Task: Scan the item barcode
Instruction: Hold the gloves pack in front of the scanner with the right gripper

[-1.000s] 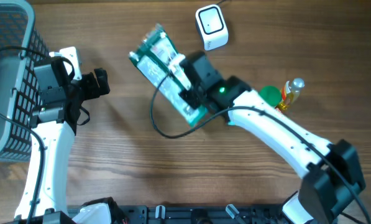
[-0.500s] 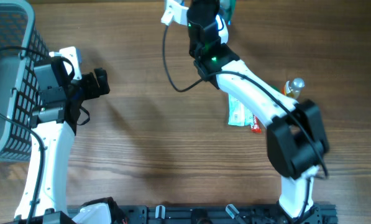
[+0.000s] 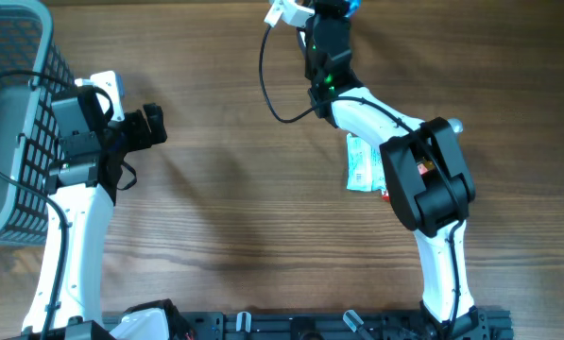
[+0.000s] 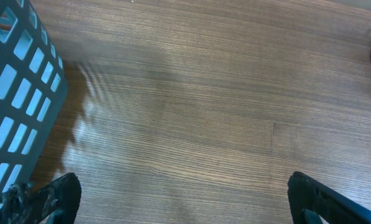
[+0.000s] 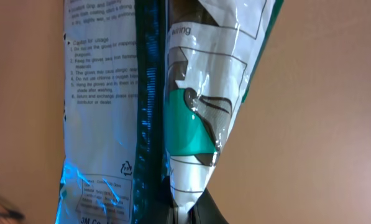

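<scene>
- Between the fingers of the right gripper (image 5: 191,214), and running straight out ahead of them: the packet (image 5: 149,93). It is a flat film pouch pinched at its near end, with the jaws drawn narrow upon it.
- Long axis: in line with the gripper's own reach. The pouch is folded along a dark seam. A panel of printed text lies to the left in the wrist view and a green-and-white picture face to the right.
- Barcode: not legible. The fine print on the text side close to the fingers, under a blue sheen, probably carries it.
- Seen from overhead, the right gripper (image 3: 327,11) stands at the far edge of the table (image 3: 215,217), its arm stretched out. The packet beyond it is largely out of frame.
- Scanner: in no view. Which way the text side must turn from the gripper cannot be told.
- Well apart to the side of the right gripper: the left gripper (image 3: 154,126), spread wide and empty, near the basket (image 3: 8,57). The right arm is plainly the nearer.
- Behind the right gripper, beside its forearm: a second packet (image 3: 361,162), lying flat and unheld.
</scene>
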You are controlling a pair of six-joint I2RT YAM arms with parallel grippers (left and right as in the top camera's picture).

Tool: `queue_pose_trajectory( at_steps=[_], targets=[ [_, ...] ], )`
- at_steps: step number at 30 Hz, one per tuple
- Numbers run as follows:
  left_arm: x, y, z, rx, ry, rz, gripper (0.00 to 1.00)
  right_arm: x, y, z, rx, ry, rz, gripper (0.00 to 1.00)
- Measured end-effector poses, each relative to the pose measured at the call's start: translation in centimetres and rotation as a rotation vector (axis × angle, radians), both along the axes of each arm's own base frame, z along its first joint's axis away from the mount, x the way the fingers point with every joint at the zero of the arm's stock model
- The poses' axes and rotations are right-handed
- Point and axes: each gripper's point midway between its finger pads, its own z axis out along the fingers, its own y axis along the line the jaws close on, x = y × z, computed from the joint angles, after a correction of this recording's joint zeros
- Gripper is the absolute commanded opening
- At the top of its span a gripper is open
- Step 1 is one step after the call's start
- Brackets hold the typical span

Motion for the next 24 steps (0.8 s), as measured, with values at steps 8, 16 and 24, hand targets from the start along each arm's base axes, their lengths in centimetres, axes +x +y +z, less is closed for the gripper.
queue_pose_trajectory(
  at_steps=[8, 16, 24],
  targets=[
    [0.0, 0.0, 0.0, 0.000, 0.000, 0.000, 1.00, 1.7, -0.6, -7.3, -0.059, 0.081, 0.017, 0.04],
    [0.0, 0.0, 0.0, 0.000, 0.000, 0.000, 1.00, 1.8, -0.3, -10.1, -0.099, 0.166, 0.028, 0.04],
    [0.0, 0.0, 0.0, 0.000, 0.000, 0.000, 1.00, 0.5, 2.5, -10.6, -0.135, 0.183, 0.037, 0.04]
  ],
)
